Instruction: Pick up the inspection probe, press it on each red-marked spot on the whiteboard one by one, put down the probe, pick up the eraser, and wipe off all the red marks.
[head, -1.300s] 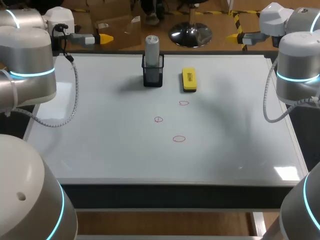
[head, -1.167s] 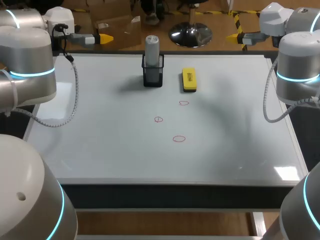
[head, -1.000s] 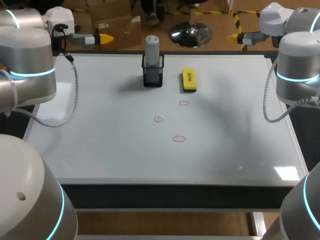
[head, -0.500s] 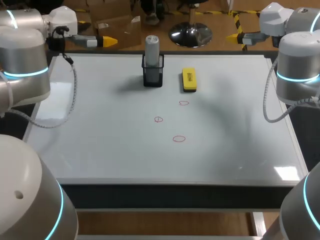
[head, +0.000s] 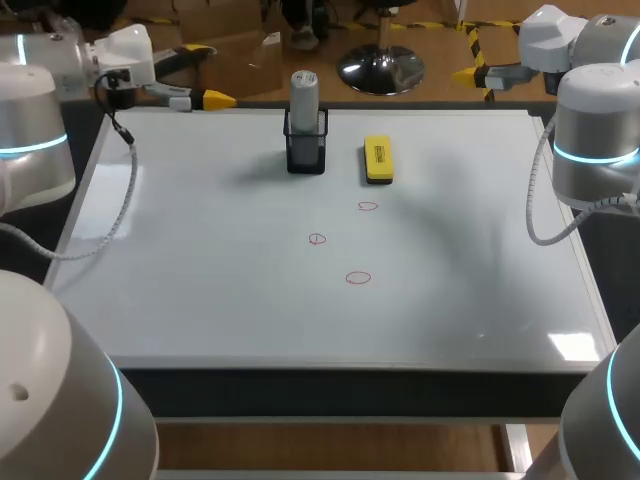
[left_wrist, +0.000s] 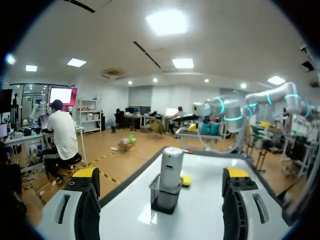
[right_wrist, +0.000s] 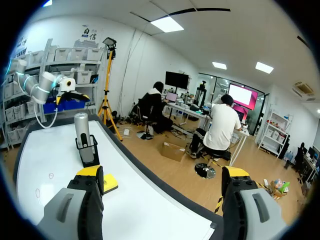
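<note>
So | left gripper (left_wrist: 161, 176) stood apart, empty | right gripper (right_wrist: 162, 175) likewise | probe (left_wrist: 171, 162) base sat hidden in holder (left_wrist: 162, 201) | eraser (left_wrist: 185, 180) showed half behind probe

Bright, even light falls from ceiling panels overhead. The whiteboard (head: 220, 310) carries a white glare patch at 4 o'clock, and the probe holder (head: 306, 152) casts a soft shadow toward 9 o'clock.

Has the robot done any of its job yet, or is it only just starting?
Only just starting. Nothing looks done: the probe stands in its black holder, the eraser lies beside it, and three red marks are on the whiteboard. In hand: nothing; both the left claw, facing the probe, and the right claw are open and empty. Left: every step.
</note>
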